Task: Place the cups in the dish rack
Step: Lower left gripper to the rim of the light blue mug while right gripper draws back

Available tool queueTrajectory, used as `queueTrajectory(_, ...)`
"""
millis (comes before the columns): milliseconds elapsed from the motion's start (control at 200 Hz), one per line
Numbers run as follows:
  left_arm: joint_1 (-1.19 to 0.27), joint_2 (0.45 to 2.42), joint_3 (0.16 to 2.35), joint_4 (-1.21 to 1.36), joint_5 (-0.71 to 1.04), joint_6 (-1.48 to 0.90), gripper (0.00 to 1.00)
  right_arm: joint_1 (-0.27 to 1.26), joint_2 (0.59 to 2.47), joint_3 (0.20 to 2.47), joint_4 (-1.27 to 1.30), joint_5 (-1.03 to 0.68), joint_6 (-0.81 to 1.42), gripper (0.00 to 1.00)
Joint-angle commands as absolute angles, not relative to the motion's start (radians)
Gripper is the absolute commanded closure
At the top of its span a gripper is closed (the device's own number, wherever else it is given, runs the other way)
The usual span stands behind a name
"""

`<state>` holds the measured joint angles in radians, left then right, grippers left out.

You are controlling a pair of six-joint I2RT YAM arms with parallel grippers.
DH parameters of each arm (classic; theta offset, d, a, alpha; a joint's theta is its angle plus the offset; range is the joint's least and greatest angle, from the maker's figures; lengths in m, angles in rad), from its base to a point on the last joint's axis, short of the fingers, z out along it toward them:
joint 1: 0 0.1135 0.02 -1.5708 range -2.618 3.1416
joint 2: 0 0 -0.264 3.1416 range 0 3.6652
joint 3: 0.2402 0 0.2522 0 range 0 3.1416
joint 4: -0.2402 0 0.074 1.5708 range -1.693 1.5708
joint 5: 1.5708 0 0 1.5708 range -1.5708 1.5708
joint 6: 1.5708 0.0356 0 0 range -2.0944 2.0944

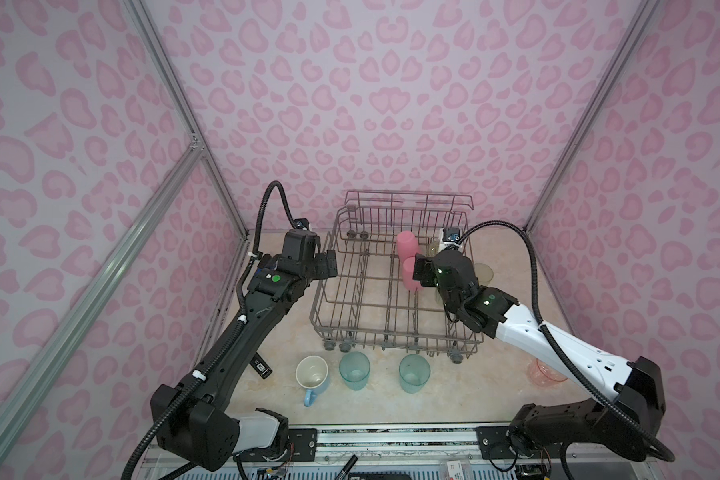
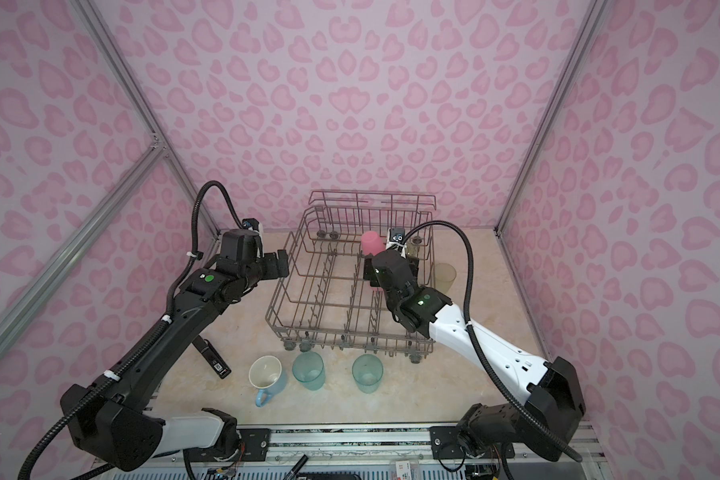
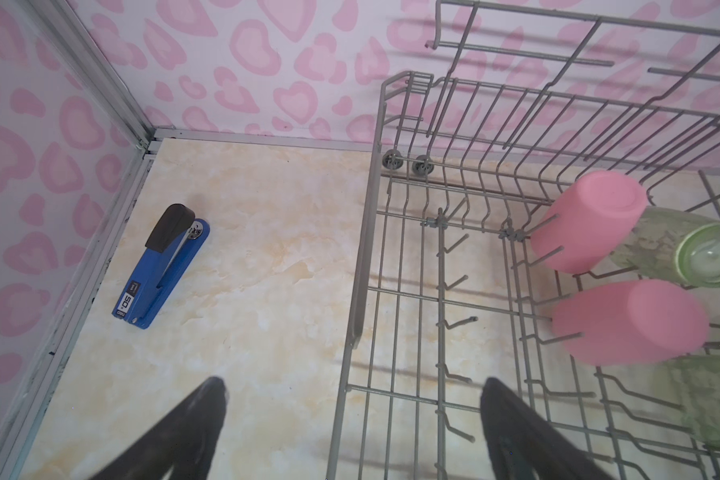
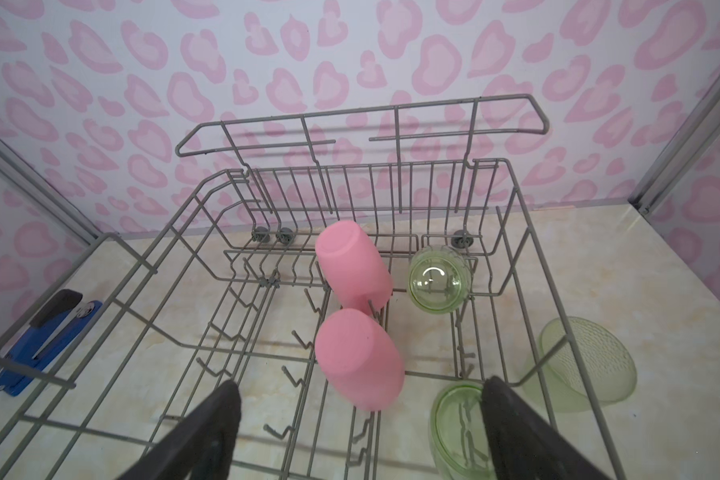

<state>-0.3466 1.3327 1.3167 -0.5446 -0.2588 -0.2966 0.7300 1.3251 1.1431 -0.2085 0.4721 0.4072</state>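
Note:
The grey wire dish rack [image 1: 395,334] stands mid-table. Two pink cups [image 4: 352,270] [image 4: 360,359] lie tilted on its tines, with two yellow-green cups [image 4: 435,282] [image 4: 458,424] beside them. My right gripper [image 4: 360,388] hangs open over the rack; the nearer pink cup sits just ahead of its fingers, untouched. My left gripper [image 3: 352,386] is open and empty over the rack's left rim. In front of the rack a light-blue mug [image 1: 312,374] and two teal tumblers [image 1: 354,370] [image 1: 414,372] stand upright. A salmon tumbler [image 1: 547,372] is partly hidden behind the right arm.
Another yellow-green cup [image 1: 484,272] stands on the table just outside the rack's right side. A blue stapler [image 3: 163,266] lies near the back left corner. A small black labelled object [image 1: 262,368] rests under the left arm. Walls enclose three sides.

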Motion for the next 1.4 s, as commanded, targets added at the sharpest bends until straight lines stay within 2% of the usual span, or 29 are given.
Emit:
queueTrajectory(0, -0.336, 1.311, 1.367, -0.690, -0.293, -0.357, 0.05, 0.722, 1.253, 1.069, -0.354, 0.387, 0.417, 0.12)
queueTrajectory(275, -0.336, 1.196, 1.306, -1.029, -0.229, -0.450, 0.14, 0.716, 1.086, 0.975, -0.455, 0.351, 0.389, 0.14)
queueTrajectory(540, -0.337, 1.069, 1.140, -1.153, -0.209, -0.587, 0.25, 0.704, 1.035, 0.915, -0.454, 0.248, 0.417, 0.15)
queueTrajectory(770, -0.354, 0.979, 1.001, -1.147, -0.149, -0.693, 0.34, 0.704, 1.040, 0.893, -0.422, 0.152, 0.398, 0.15)
queueTrajectory(1080, -0.433, 0.955, 0.846, -1.089, -0.126, -0.814, 0.39, 0.704, 1.064, 0.880, -0.378, 0.043, 0.400, 0.15)
queueTrajectory(1395, -0.462, 0.902, 0.762, -1.088, -0.121, -0.850, 0.48, 0.704, 1.078, 0.869, -0.372, 0.002, 0.399, 0.16)
